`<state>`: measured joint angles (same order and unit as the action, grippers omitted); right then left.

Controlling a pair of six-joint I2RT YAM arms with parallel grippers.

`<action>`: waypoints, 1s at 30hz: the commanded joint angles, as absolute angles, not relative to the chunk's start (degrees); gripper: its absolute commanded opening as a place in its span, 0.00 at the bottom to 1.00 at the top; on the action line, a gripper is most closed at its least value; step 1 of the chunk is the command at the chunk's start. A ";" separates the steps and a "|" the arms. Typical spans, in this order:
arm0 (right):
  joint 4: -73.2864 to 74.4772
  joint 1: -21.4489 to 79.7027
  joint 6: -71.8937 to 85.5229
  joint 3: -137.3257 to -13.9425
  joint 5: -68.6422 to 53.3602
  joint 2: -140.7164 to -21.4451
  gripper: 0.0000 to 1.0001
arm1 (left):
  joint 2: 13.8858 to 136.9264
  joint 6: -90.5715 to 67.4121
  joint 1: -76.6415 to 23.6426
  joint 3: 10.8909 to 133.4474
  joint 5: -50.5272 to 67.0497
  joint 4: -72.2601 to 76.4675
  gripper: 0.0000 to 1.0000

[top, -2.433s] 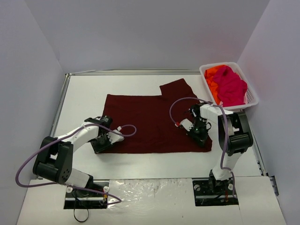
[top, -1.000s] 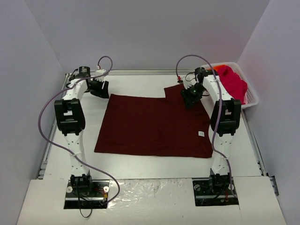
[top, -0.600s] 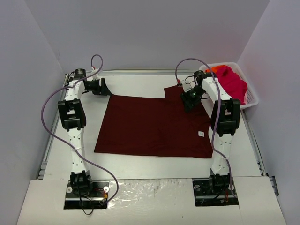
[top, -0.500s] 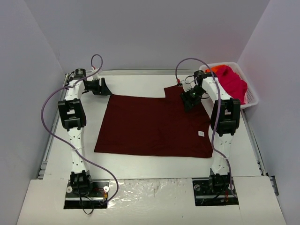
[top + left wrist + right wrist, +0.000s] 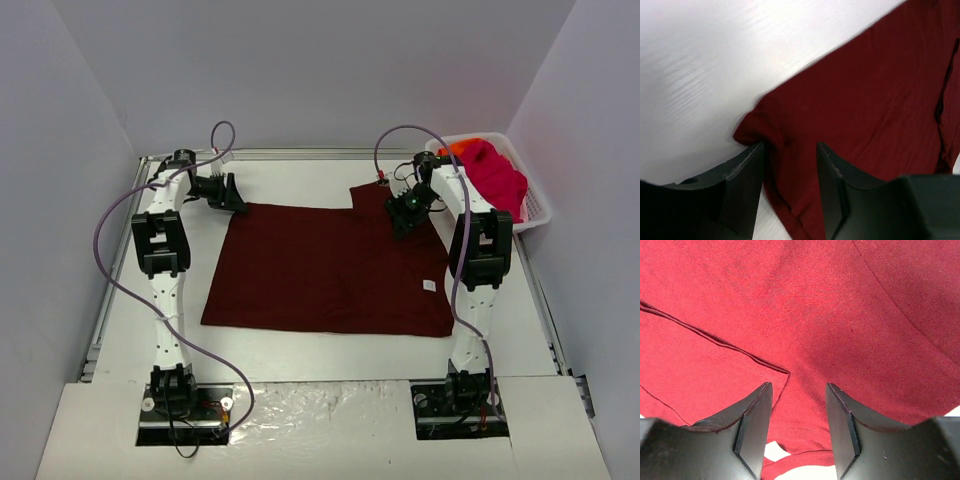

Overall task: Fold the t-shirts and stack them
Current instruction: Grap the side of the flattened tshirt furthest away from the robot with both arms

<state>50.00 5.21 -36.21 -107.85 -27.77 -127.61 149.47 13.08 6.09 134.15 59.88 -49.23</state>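
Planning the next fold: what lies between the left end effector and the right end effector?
Top external view: only the far edge of the dark maroon t-shirt spans from left end effector to right end effector; nothing rests on it.

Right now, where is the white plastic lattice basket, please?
In the top view, the white plastic lattice basket sits at the far right corner of the table, right of the right gripper.

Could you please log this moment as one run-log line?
maroon t-shirt: flat; left gripper: jaws open at far-left corner; right gripper: jaws open over sleeve; pink t-shirt: in basket
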 commanded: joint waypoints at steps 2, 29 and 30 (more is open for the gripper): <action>51.77 4.75 -36.82 -106.97 -28.74 -126.12 0.42 | 149.33 17.58 4.75 135.35 56.60 -53.97 0.42; 35.52 3.60 -24.88 -134.26 -17.34 -137.51 0.52 | 137.73 11.07 4.13 118.66 44.65 -39.64 0.02; 35.16 3.60 -24.44 -136.12 -16.44 -139.38 0.52 | 137.38 11.25 4.13 118.22 44.56 -39.64 0.02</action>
<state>38.81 3.79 -28.82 -132.18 -23.33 -131.98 140.81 11.42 4.23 119.77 48.29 -40.21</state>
